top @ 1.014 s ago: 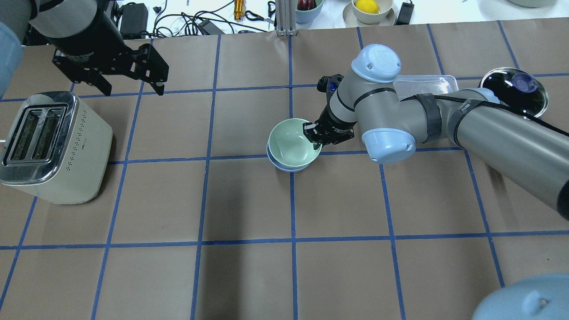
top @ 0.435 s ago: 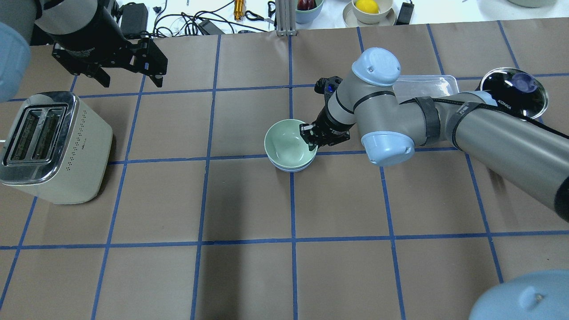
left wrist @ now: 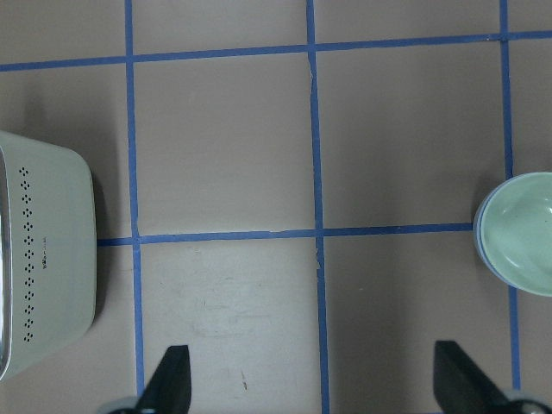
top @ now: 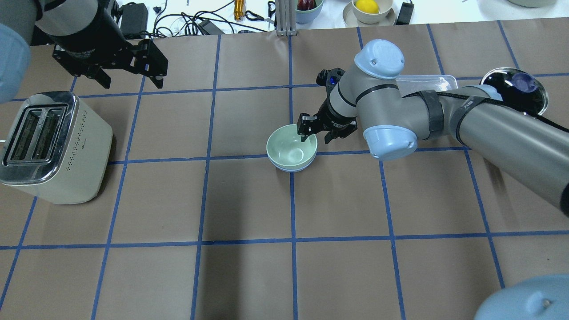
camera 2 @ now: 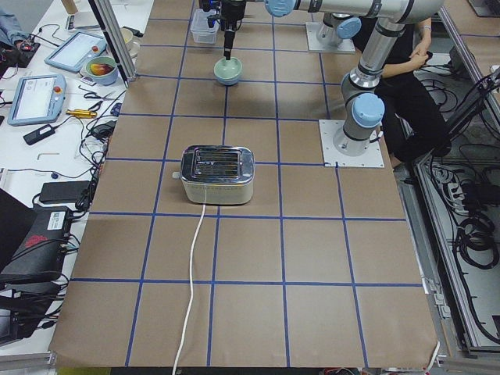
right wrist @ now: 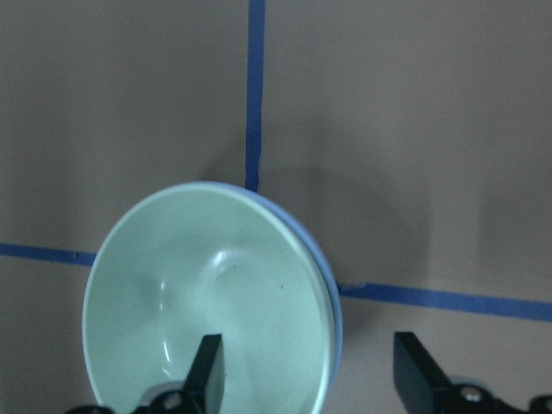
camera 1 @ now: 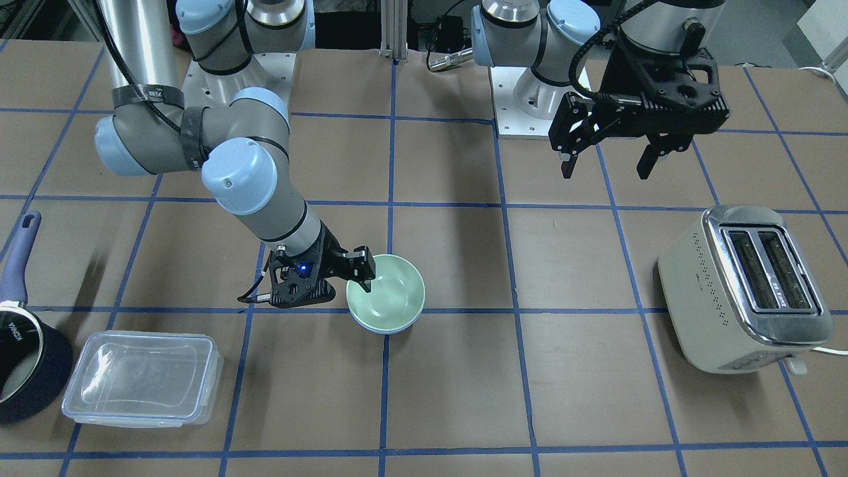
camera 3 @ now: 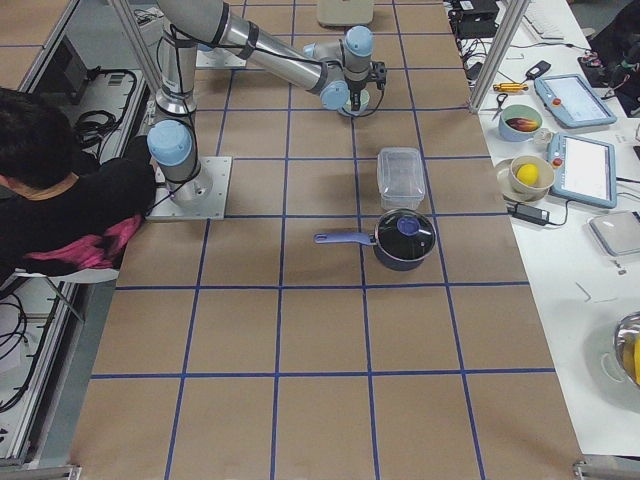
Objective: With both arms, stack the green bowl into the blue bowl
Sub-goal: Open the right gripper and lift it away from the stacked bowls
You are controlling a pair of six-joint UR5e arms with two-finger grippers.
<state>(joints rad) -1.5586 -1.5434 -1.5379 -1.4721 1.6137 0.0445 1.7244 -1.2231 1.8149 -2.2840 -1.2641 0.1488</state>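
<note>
The pale green bowl (top: 291, 146) sits nested in the pale blue bowl (top: 291, 169) near the table's middle; only the blue rim shows under it. Both also show in the front view, green (camera 1: 387, 295) above blue (camera 1: 384, 329), and in the right wrist view, green (right wrist: 207, 310) with the blue rim (right wrist: 332, 293). My right gripper (top: 316, 134) is open and straddles the bowls' rim, one finger (right wrist: 207, 371) over the inside and one outside, touching neither. My left gripper (top: 131, 82) is open and empty, high over the far left, beyond the toaster.
A cream toaster (top: 49, 146) stands at the left. A clear lidded container (camera 1: 142, 377) and a dark saucepan (camera 1: 13, 344) lie at the right side, behind my right arm. Cables and bowls lie beyond the table's far edge.
My right gripper has opened and let go of the green bowl's rim, drawing back a little. The green bowl has settled level in the blue bowl. The left gripper stayed still.
</note>
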